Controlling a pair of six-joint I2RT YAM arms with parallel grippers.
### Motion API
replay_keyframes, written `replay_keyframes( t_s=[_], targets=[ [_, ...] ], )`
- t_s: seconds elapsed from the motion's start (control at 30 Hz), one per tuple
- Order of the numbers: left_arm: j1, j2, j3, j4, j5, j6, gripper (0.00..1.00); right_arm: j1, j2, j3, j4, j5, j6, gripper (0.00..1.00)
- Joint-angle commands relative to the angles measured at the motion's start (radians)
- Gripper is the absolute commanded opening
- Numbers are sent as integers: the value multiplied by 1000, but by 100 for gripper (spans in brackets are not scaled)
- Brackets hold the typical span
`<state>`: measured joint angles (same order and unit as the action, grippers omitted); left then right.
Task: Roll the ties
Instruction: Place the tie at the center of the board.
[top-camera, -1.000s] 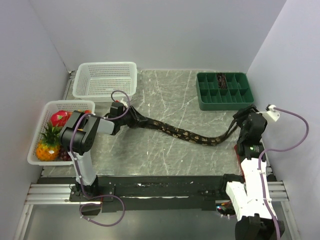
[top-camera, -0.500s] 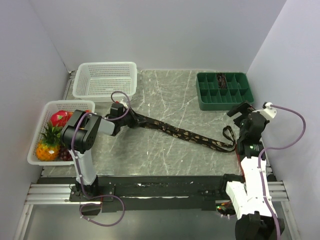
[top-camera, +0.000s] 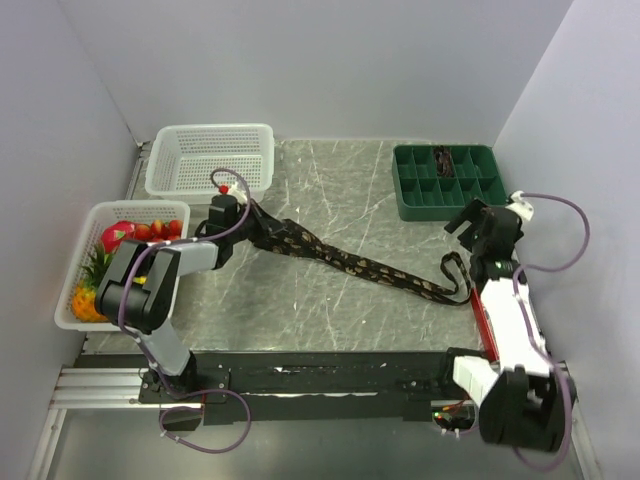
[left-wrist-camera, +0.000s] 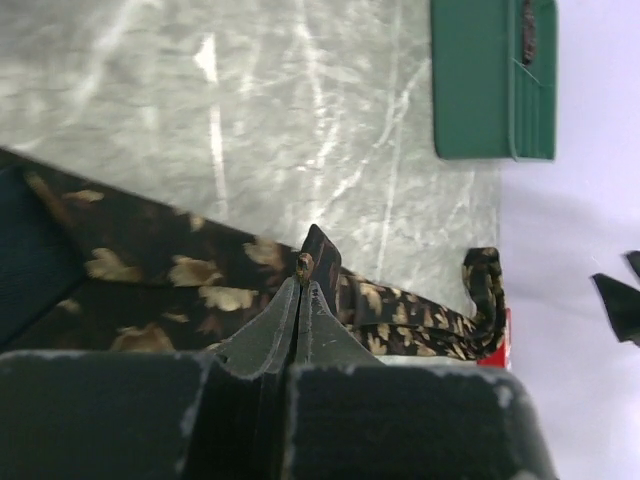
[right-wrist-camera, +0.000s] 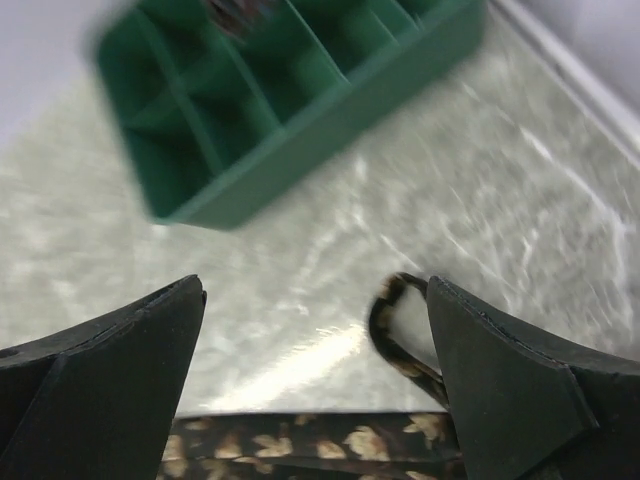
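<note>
Handover: left pincer (left-wrist-camera: 300, 292) has just clamped shut on the tie (top-camera: 350, 262) near the surface's (top-camera: 340, 190) left edge, while right pincer (right-wrist-camera: 315, 380) has sprung wide, empty, above its narrow end by the right edge. Rolling looks ready to start.

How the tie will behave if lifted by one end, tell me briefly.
Probably floppy: the tie lies in soft bends, and its narrow end curls into a loop. Likely light and thin, since the left gripper pinches it nearly shut. It lies flat, so it is unlikely to roll.
</note>
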<state>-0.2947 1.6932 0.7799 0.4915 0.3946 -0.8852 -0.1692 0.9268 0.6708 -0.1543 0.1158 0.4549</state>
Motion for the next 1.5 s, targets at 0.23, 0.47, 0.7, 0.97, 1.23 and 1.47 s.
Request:
replay_keyframes(
  t_s=[0.23,0.47,0.7,0.97,1.23,1.47],
  targets=[
    [111,16,-16,-41,15,60,1,-6,165,49,-47,-44,-2,99],
    [150,68,-18,-50,18,77,1,-6,224,43,-57,-65,-1,99],
    [157,91,-16,-120,-29,107,1,-6,311,73,-85,-82,-1,99],
    [157,-33,-64,-136,-62,144,87,-4,363,79,-82,-90,11,98],
    [152,-257,-80,-303,-233,196,92,31,323,90,-68,-96,-30,93],
    [74,-186,-7,-203,-140,215,81,154,392,153,-82,-42,-71,86]
  ],
)
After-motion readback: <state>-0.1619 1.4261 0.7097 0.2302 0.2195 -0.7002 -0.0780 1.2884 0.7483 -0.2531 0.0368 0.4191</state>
